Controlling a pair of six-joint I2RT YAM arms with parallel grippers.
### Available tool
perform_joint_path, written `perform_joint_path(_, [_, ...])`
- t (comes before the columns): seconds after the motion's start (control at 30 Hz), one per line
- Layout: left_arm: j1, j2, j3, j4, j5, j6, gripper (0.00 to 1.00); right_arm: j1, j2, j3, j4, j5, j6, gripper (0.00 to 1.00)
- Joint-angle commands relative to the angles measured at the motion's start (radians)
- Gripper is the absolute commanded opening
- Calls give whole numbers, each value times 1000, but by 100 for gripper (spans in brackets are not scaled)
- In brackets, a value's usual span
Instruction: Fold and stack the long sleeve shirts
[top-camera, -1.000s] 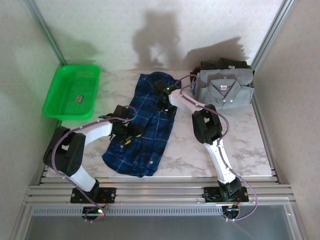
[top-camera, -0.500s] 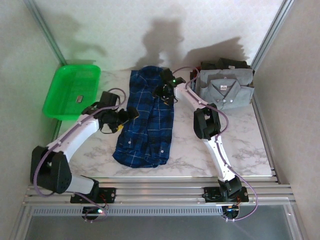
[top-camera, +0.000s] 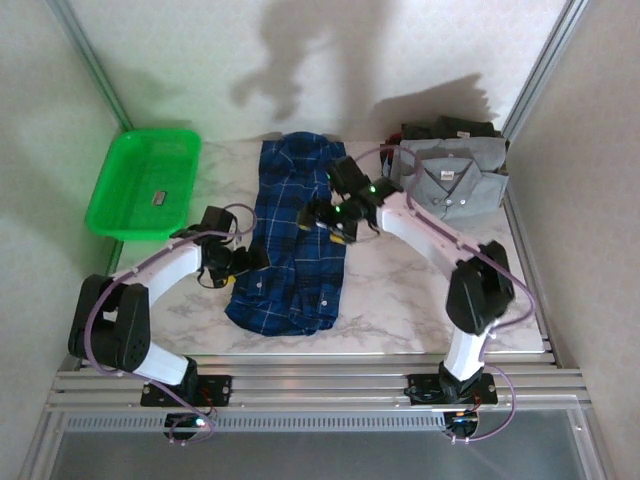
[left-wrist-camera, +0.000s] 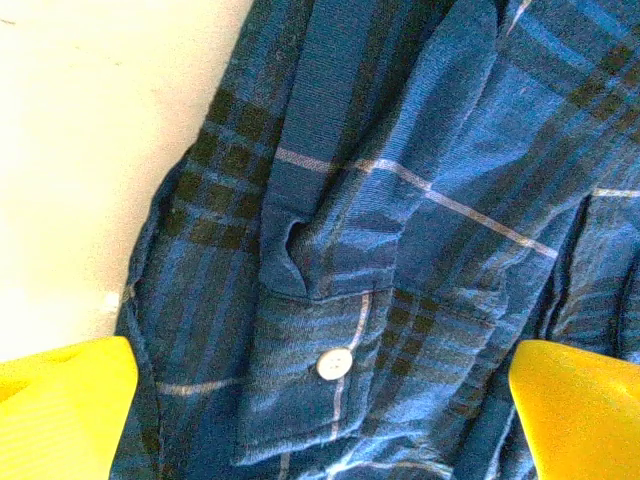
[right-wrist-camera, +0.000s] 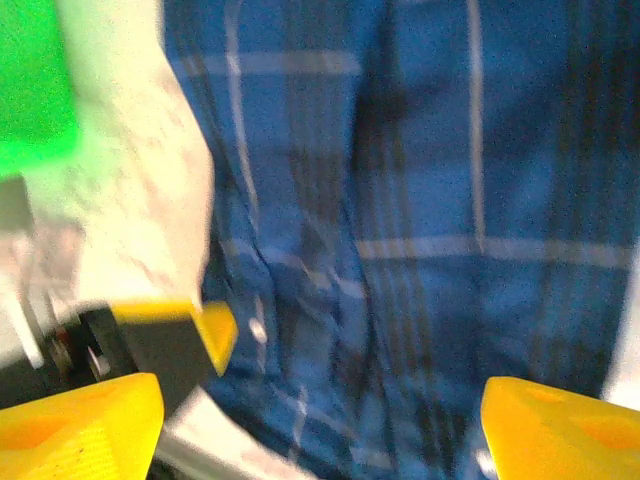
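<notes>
A dark blue plaid long sleeve shirt (top-camera: 283, 290) lies folded into a long strip on the marble table, collar end far. My left gripper (top-camera: 243, 262) hovers open at its left edge, over a cuff with a white button (left-wrist-camera: 334, 363), and nothing sits between its yellow fingertips (left-wrist-camera: 60, 410). My right gripper (top-camera: 325, 222) is open above the strip's right-middle, with plaid cloth (right-wrist-camera: 450, 150) below it. A folded grey shirt (top-camera: 455, 185) lies at the back right, on top of darker folded ones (top-camera: 450, 130).
A green plastic basket (top-camera: 145, 185) with a small dark item stands at the back left. Bare marble table (top-camera: 400, 290) lies between the plaid shirt and the stack. Metal frame posts and pale walls close in both sides. The left gripper's finger (right-wrist-camera: 215, 330) shows in the right wrist view.
The plaid shirt was shifted a little and straightened, then let go. Both grippers opened. The left one moved slightly left; the right one rose higher above the shirt.
</notes>
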Motion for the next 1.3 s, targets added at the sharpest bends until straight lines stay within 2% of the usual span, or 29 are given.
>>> perform_joint_path(0.0, [-4, 16, -57, 45, 46, 39, 94, 13, -72, -202, -19, -12, 122, 84])
perform_joint_path(0.13, [-6, 37, -106, 98, 116, 29, 86, 61, -141, -411, 83, -49, 243, 84])
perform_joint_path(0.17, [-9, 42, -115, 108, 129, 25, 83, 98, -147, -449, 123, -52, 277, 84])
perform_joint_path(0.3, [-12, 61, -137, 128, 166, 23, 70, 135, -141, -553, 248, -56, 390, 84])
perform_joint_path(0.5, [-12, 98, -135, 86, 138, 46, 67, 174, -81, -555, 238, -5, 446, 82])
perform_joint_path(0.73, [-10, 97, -139, 68, 103, 51, 65, 174, -147, -577, 143, 81, 472, 81])
perform_joint_path(0.9, [-10, 147, -126, 40, 58, 52, 56, 164, -181, -616, 134, 100, 488, 81])
perform_joint_path(1.07, [-11, 194, -118, 22, 28, 54, 46, 156, -110, -598, 157, 96, 468, 81])
perform_joint_path(1.2, [-19, 244, -107, 5, 14, 67, 38, 153, -56, -604, 204, 113, 495, 77])
perform_joint_path(1.27, [-24, 267, -97, -5, 8, 80, 30, 144, -30, -604, 229, 109, 502, 72])
